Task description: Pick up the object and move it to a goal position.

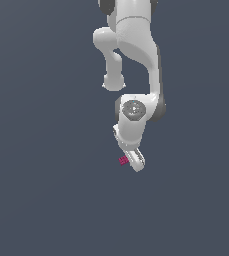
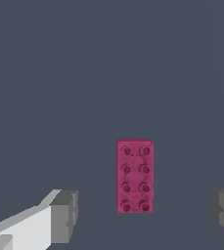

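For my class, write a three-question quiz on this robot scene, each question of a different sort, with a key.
1. True or false: the gripper is shut on the pink block.
2. How many rows of studs show on the block in the wrist view? A) two B) four C) six
3. In the exterior view, on which side of the gripper's tip does the block show?

Key: 1. False; the fingers stand wide apart, clear of it. 2. B. 3. The exterior view's left.

White arm (image 1: 136, 60) seen reaching down over grey floor (image 1: 36, 200). Gripper (image 1: 135, 162) positioned just beside pink block (image 1: 123, 160), on exterior view's right.
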You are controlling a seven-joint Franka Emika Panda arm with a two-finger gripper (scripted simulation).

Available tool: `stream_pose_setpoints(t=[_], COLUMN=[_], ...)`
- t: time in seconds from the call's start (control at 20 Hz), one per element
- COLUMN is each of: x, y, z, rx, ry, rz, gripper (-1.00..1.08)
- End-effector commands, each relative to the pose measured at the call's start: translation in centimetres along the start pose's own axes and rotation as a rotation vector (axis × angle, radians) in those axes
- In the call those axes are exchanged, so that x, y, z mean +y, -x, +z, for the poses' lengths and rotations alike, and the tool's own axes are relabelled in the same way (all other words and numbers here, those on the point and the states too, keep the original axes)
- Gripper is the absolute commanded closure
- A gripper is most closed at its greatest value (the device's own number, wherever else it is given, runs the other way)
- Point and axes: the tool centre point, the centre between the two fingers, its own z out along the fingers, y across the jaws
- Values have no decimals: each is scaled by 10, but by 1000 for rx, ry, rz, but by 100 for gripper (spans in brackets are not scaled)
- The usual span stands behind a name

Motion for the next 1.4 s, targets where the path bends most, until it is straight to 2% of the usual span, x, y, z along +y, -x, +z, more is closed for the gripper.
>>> stream_pose_setpoints(t=[0.0, 0.25, 0.6, 0.85, 0.9, 1.35], x=[0, 0, 1, 0, 0, 0], y=[0, 0, 0, 0, 0, 0], z=[0, 10, 44, 50, 50, 50], rx=[0, 0, 0, 0, 0, 0], ry=[0, 0, 0, 0, 0, 0], rz=[0, 1, 5, 5, 5, 5], gripper=[-92, -92, -92, -92, 108, 108])
